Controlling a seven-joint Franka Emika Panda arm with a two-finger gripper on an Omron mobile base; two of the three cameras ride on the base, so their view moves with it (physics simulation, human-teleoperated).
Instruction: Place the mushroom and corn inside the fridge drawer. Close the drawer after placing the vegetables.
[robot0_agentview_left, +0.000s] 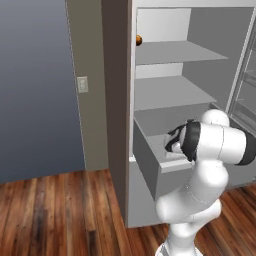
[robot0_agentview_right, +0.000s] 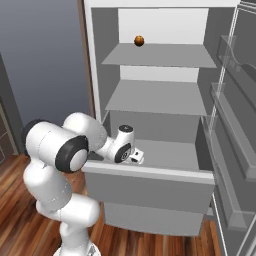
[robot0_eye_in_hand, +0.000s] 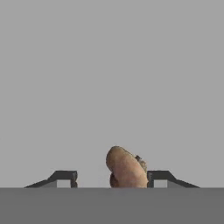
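Note:
The fridge drawer (robot0_agentview_right: 150, 190) is pulled out, a wide light-grey box below the shelves; its side wall (robot0_agentview_left: 146, 161) shows in the left base view. My gripper (robot0_agentview_right: 138, 158) reaches down into it from the left. In the hand view a tan-brown mushroom (robot0_eye_in_hand: 126, 168) lies against the grey drawer inside, between my gripper's (robot0_eye_in_hand: 111, 177) fingertips. The jaws stand open: the right fingertip (robot0_eye_in_hand: 158, 176) is right beside the mushroom and the left fingertip (robot0_eye_in_hand: 64, 176) is well apart from it. The corn is out of view.
A small round orange-brown thing (robot0_agentview_right: 139, 41) sits on the top shelf (robot0_agentview_right: 160, 56). The fridge door (robot0_agentview_right: 235, 130) with its clear racks stands open at the right. A brown cabinet side (robot0_agentview_left: 116, 100) flanks the fridge's left. Wooden floor (robot0_agentview_left: 55, 215) lies below.

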